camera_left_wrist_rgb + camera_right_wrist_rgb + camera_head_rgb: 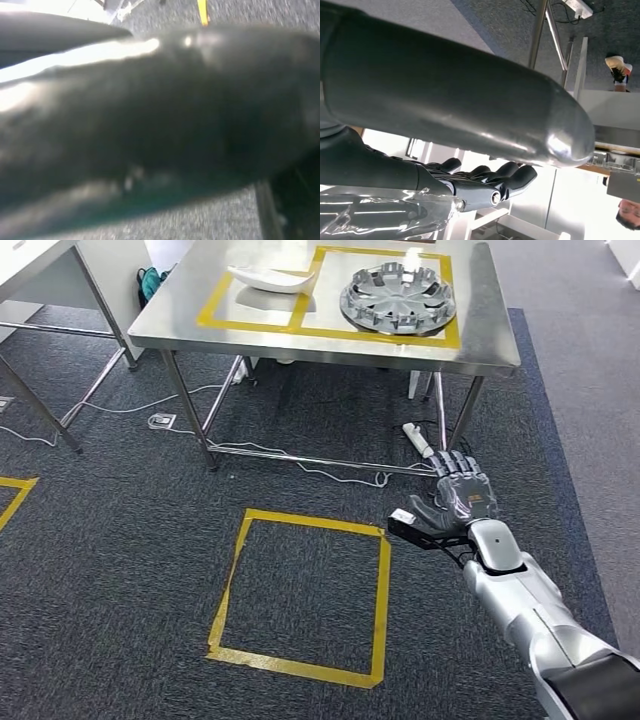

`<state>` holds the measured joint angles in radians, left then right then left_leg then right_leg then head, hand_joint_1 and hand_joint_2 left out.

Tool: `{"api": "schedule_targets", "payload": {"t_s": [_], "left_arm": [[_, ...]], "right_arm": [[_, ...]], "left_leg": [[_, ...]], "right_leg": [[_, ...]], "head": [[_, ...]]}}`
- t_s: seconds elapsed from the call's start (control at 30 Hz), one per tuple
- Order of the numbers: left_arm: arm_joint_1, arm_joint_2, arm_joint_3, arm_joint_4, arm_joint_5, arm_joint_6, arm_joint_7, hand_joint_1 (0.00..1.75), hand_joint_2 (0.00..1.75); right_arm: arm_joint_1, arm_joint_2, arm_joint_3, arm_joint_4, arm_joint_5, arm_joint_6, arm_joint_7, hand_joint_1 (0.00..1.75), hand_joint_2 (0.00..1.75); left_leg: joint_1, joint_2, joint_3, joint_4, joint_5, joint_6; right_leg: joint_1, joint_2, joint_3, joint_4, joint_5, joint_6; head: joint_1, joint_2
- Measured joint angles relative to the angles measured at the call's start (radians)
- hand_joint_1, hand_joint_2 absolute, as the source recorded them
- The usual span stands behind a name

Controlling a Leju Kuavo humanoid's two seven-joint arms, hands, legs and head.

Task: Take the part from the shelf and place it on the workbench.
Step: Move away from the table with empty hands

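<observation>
On the steel workbench (189, 315) at the top of the head view, a silver wheel cover (398, 298) lies flat inside the right one of 2 yellow-taped squares, and a white curved part (272, 279) lies in the left square, its tip crossing the tape between them. Below the bench, cables trail over the dark carpet and a white power strip (417, 439) lies near a table leg. A yellow tape square (302, 595) marks the carpet in front of the robot, and the corner of another shows at the left edge. The right hand (455, 502) reaches out low over the carpet to the right of that square, palm down, fingers spread apart and grasping nothing. From the left wrist view, a blurred dark glossy shape takes up most of the picture, with grey carpet and a strip of yellow tape (203, 11) beyond it; whether the left hand is released or clenched cannot be told. From the right wrist view, the thick grey thumb (471, 105) stretches across the picture and the darker fingers (505, 177) extend straight beneath it, apart and free, with table legs, a person's shoe (619, 67) and carpet behind.
</observation>
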<state>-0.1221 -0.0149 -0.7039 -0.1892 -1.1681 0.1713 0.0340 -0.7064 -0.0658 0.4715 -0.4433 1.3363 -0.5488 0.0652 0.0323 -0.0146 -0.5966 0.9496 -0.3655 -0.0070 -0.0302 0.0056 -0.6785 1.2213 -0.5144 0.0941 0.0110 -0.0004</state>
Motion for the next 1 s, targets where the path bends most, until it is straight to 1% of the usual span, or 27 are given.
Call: {"api": "schedule_targets", "payload": {"t_s": [0.03, 0.07, 0.1, 0.13, 0.17, 0.23, 0.27, 0.3, 0.33, 0.4, 0.43, 0.47, 0.5, 0.53, 0.6, 0.63, 0.67, 0.7, 0.73, 0.77, 0.8, 0.83, 0.87, 0.9, 0.93, 0.97, 1.0], "left_arm": [[-0.002, 0.0, 0.0, 0.0, 0.0, 0.0, 0.0, 0.0, 0.0], [-0.004, 0.002, 0.0, 0.0, 0.0, 0.0, 0.0, 0.0, 0.0], [-0.006, 0.003, 0.001, 0.0, 0.0, 0.0, 0.0, 0.0, 0.0], [-0.007, 0.004, 0.001, 0.0, 0.0, 0.0, 0.0, 0.0, 0.0], [-0.008, 0.005, 0.001, 0.0, 0.0, 0.0, -0.001, 0.0, 0.0], [-0.007, 0.004, 0.002, 0.0, 0.001, 0.0, -0.002, 0.0, 0.0], [-0.008, 0.004, 0.002, 0.0, 0.001, 0.0, -0.003, 0.0, 0.0], [-0.008, 0.004, 0.002, 0.0, 0.002, 0.0, -0.004, 0.0, 0.0], [-0.01, 0.004, 0.003, 0.0, 0.002, 0.0, -0.005, 0.0, 0.0], [-0.014, 0.004, 0.005, -0.001, 0.004, 0.001, -0.008, 0.0, 0.0], [-0.015, 0.003, 0.006, -0.002, 0.004, 0.001, -0.01, 0.0, 0.0], [-0.014, 0.003, 0.007, -0.003, 0.005, 0.001, -0.01, 0.0, 0.0], [-0.011, 0.002, 0.008, -0.003, 0.004, 0.001, -0.011, 0.0, 0.0], [-0.006, 0.002, 0.008, -0.003, 0.004, 0.001, -0.011, 0.0, 0.0], [0.004, 0.001, 0.008, -0.003, 0.002, 0.002, -0.011, 0.0, 0.0], [0.007, 0.001, 0.008, -0.003, 0.001, 0.002, -0.011, 0.0, 0.0], [0.01, 0.001, 0.008, -0.003, 0.0, 0.003, -0.012, 0.0, 0.0], [0.012, 0.001, 0.008, -0.003, 0.0, 0.004, -0.012, 0.0, 0.0], [0.015, 0.0, 0.008, -0.003, 0.0, 0.005, -0.012, 0.0, 0.0], [0.016, 0.0, 0.008, -0.003, 0.0, 0.006, -0.012, 0.0, 0.0], [0.015, -0.001, 0.008, -0.003, -0.001, 0.006, -0.012, 0.0, 0.0], [0.014, -0.002, 0.008, -0.003, -0.002, 0.006, -0.012, 0.0, 0.0], [0.013, -0.002, 0.008, -0.003, -0.003, 0.006, -0.012, 0.0, 0.0], [0.012, -0.003, 0.008, -0.003, -0.004, 0.007, -0.013, 0.0, 0.0], [0.012, -0.004, 0.008, -0.003, -0.004, 0.008, -0.013, 0.0, 0.0], [0.012, -0.004, 0.009, -0.003, -0.004, 0.009, -0.013, 0.0, 0.0], [0.012, -0.005, 0.009, -0.003, -0.004, 0.01, -0.013, 0.0, 0.0]], "right_arm": [[-0.001, 0.0, 0.0, 0.0, 0.0, 0.0, 0.0, 0.0, 0.0], [-0.001, 0.0, 0.0, 0.0, 0.0, 0.0, 0.0, 0.0, 0.0], [-0.001, 0.0, 0.0, 0.0, 0.001, 0.0, 0.0, 0.0, 0.0], [0.001, 0.0, 0.0, 0.001, 0.001, 0.0, -0.001, 0.0, 0.0], [0.004, 0.001, 0.0, 0.001, 0.002, 0.0, -0.001, 0.0, 0.0], [0.009, 0.001, 0.0, 0.001, 0.003, 0.0, -0.002, 0.0, 0.0], [0.009, 0.001, 0.0, 0.001, 0.003, -0.001, -0.001, 0.0, 0.0], [0.007, 0.001, 0.0, 0.0, 0.003, -0.001, -0.001, 0.0, 0.0], [0.006, 0.001, 0.0, 0.0, 0.003, -0.001, 0.0, 0.0, 0.0], [0.008, 0.001, 0.0, 0.0, 0.003, -0.001, 0.002, 0.0, 0.0], [0.01, 0.001, 0.0, 0.0, 0.003, -0.001, 0.002, 0.0, 0.0], [0.012, 0.001, 0.0, 0.0, 0.002, -0.001, 0.003, 0.0, 0.0], [0.013, 0.001, 0.0, 0.0, 0.001, -0.001, 0.004, 0.0, 0.0], [0.014, 0.001, -0.001, 0.0, -0.001, -0.001, 0.004, 0.0, 0.0], [0.015, -0.003, -0.004, 0.0, -0.007, -0.003, 0.006, 0.0, 0.0], [0.017, -0.007, -0.007, 0.0, -0.01, -0.004, 0.007, 0.0, 0.0], [0.021, -0.01, -0.009, 0.0, -0.012, -0.005, 0.008, 0.0, 0.0], [0.024, -0.012, -0.01, 0.0, -0.014, -0.006, 0.008, 0.0, 0.0], [0.027, -0.014, -0.011, 0.0, -0.015, -0.007, 0.009, 0.0, 0.0], [0.028, -0.016, -0.011, 0.0, -0.015, -0.008, 0.009, 0.0, 0.0], [0.03, -0.017, -0.012, 0.0, -0.016, -0.01, 0.008, 0.0, 0.0], [0.032, -0.019, -0.013, 0.0, -0.017, -0.012, 0.008, 0.0, 0.0], [0.037, -0.022, -0.015, 0.0, -0.018, -0.014, 0.008, 0.0, 0.0], [0.044, -0.026, -0.018, 0.001, -0.019, -0.015, 0.009, 0.0, 0.0], [0.051, -0.03, -0.021, 0.002, -0.022, -0.016, 0.01, 0.0, 0.0], [0.058, -0.033, -0.024, 0.003, -0.024, -0.016, 0.01, 0.0, 0.0], [0.062, -0.035, -0.027, 0.003, -0.026, -0.017, 0.011, 0.0, 0.0]], "left_leg": [[0.005, -0.006, -0.002, 0.005, 0.0, -0.009], [0.008, -0.012, -0.007, 0.01, -0.001, -0.02], [0.009, -0.017, -0.013, 0.016, 0.001, -0.029], [0.009, -0.021, -0.018, 0.02, 0.004, -0.037], [0.008, -0.026, -0.023, 0.019, 0.01, -0.042], [0.009, -0.03, -0.028, 0.016, 0.017, -0.049], [0.008, -0.023, -0.034, 0.027, 0.007, -0.05], [0.006, -0.013, -0.048, 0.06, -0.016, -0.049], [0.001, -0.003, -0.07, 0.116, -0.051, -0.047], [-0.009, 0.004, -0.121, 0.257, -0.122, -0.039], [-0.014, 0.005, -0.133, 0.304, -0.139, -0.034], [-0.019, 0.005, -0.128, 0.315, -0.139, -0.028], [-0.023, 0.008, -0.105, 0.289, -0.123, -0.021], [-0.028, 0.021, -0.068, 0.234, -0.097, -0.012], [-0.042, 0.072, -0.003, 0.117, -0.067, 0.002], [-0.047, 0.091, 0.013, 0.08, -0.065, 0.007], [-0.051, 0.098, 0.015, 0.064, -0.07, 0.01], [-0.051, 0.087, 0.013, 0.056, -0.071, 0.014], [-0.049, 0.073, 0.009, 0.056, -0.068, 0.018], [-0.047, 0.06, 0.008, 0.054, -0.066, 0.021], [-0.044, 0.047, 0.008, 0.053, -0.063, 0.026], [-0.042, 0.035, 0.007, 0.053, -0.06, 0.029], [-0.041, 0.021, 0.006, 0.053, -0.058, 0.032], [-0.04, 0.006, 0.004, 0.053, -0.057, 0.035], [-0.04, -0.009, 0.003, 0.053, -0.055, 0.037], [-0.04, -0.026, 0.003, 0.053, -0.054, 0.037], [-0.041, -0.041, 0.003, 0.053, -0.053, 0.037]], "right_leg": [[-0.007, 0.007, 0.042, -0.074, 0.028, 0.01], [-0.011, 0.021, 0.08, -0.137, 0.046, 0.016], [-0.013, 0.031, 0.106, -0.179, 0.056, 0.014], [-0.013, 0.038, 0.116, -0.197, 0.056, 0.007], [-0.009, 0.036, 0.115, -0.192, 0.055, -0.006], [-0.007, 0.018, 0.108, -0.185, 0.06, -0.03], [-0.005, 0.01, 0.106, -0.185, 0.062, -0.041], [-0.003, 0.002, 0.104, -0.186, 0.064, -0.052], [-0.001, -0.007, 0.102, -0.187, 0.066, -0.061], [0.007, -0.027, 0.097, -0.187, 0.069, -0.071], [0.011, -0.037, 0.095, -0.187, 0.07, -0.074], [0.015, -0.047, 0.092, -0.187, 0.071, -0.076], [0.018, -0.057, 0.091, -0.187, 0.071, -0.077], [0.021, -0.066, 0.091, -0.187, 0.072, -0.078], [0.03, -0.084, 0.088, -0.185, 0.072, -0.076], [0.035, -0.094, 0.086, -0.184, 0.073, -0.074], [0.039, -0.106, 0.083, -0.184, 0.073, -0.072], [0.041, -0.12, 0.082, -0.184, 0.073, -0.069], [0.04, -0.124, 0.08, -0.183, 0.07, -0.064], [0.037, -0.109, 0.076, -0.174, 0.061, -0.059], [0.034, -0.083, 0.066, -0.148, 0.043, -0.053], [0.031, -0.051, 0.046, -0.101, 0.016, -0.047], [0.031, -0.025, 0.019, -0.035, -0.015, -0.045], [0.03, -0.014, -0.012, 0.033, -0.042, -0.044], [0.031, -0.01, -0.038, 0.084, -0.056, -0.044], [0.031, -0.009, -0.048, 0.102, -0.051, -0.046], [0.031, -0.006, -0.039, 0.077, -0.028, -0.049]], "head": [[0.0, 0.0], [0.002, 0.0], [0.002, 0.0], [0.002, 0.0], [0.001, 0.0], [-0.004, 0.0], [-0.007, 0.0], [-0.01, 0.0], [-0.013, 0.0], [-0.016, 0.0], [-0.016, 0.0], [-0.016, 0.0], [-0.015, 0.0], [-0.016, 0.0], [-0.017, 0.0], [-0.017, 0.0], [-0.017, 0.0], [-0.016, 0.0], [-0.014, 0.0], [-0.014, 0.0], [-0.013, 0.0], [-0.013, 0.0], [-0.012, 0.0], [-0.012, 0.0], [-0.011, 0.0], [-0.011, 0.0], [-0.011, 0.0]]}}
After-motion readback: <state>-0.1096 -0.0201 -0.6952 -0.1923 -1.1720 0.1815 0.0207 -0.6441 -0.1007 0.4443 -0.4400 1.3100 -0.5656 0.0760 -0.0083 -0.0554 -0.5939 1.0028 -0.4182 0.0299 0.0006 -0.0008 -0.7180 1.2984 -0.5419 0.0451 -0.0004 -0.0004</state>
